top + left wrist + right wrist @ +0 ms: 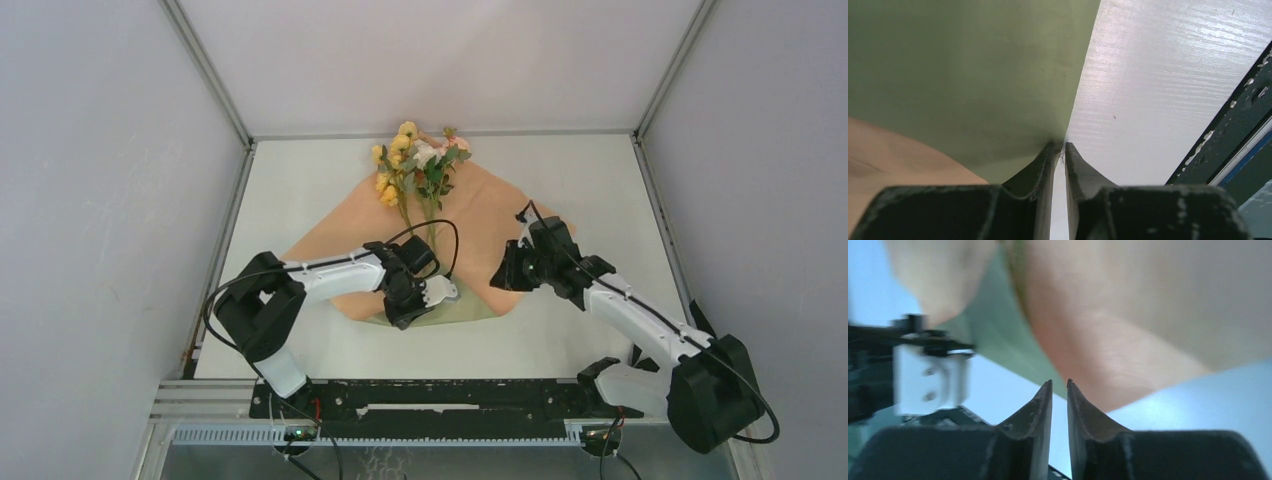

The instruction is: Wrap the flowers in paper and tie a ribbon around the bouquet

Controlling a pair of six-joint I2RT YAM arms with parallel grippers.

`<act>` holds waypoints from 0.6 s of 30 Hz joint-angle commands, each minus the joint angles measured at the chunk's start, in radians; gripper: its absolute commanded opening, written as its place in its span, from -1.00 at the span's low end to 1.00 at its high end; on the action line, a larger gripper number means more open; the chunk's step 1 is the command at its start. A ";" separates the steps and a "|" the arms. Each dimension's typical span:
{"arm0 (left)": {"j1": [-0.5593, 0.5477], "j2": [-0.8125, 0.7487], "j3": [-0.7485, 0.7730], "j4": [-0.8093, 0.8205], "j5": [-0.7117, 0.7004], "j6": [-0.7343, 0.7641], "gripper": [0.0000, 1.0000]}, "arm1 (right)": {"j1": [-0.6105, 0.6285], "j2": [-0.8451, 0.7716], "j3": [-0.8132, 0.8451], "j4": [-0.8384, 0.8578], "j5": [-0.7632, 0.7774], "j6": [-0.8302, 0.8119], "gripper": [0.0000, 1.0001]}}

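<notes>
The paper [480,215] lies peach side up on the table, its near corner folded over to show olive green [470,310]. The flowers [415,160] rest along its middle, blooms at the far end and stems pointing towards me. My left gripper [403,316] is down on the green fold. In the left wrist view its tips [1062,145] are pinched on the edge of the green paper [973,75]. My right gripper [500,276] hovers at the paper's right corner. Its jaws [1059,382] stand slightly open with nothing between them, the peach paper [1128,330] just beyond. The ribbon is out of view.
The white table [600,200] is boxed in by grey walls on three sides. A black rail [430,400] runs along its near edge. The left arm's black cable [450,235] loops over the flower stems. The left arm's white camera mount [930,382] shows in the right wrist view.
</notes>
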 commanded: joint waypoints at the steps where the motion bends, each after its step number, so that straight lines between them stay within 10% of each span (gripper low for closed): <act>1: 0.008 0.057 -0.063 -0.081 0.029 0.018 -0.62 | 0.074 0.016 -0.096 0.277 -0.223 0.181 -0.61; 9: 0.018 0.060 -0.055 -0.092 0.082 0.008 -0.61 | 0.136 0.349 -0.187 0.724 -0.379 0.422 -1.00; 18: 0.134 0.097 -0.023 -0.177 0.065 0.004 -0.61 | 0.087 0.398 -0.191 0.440 -0.191 0.285 -1.00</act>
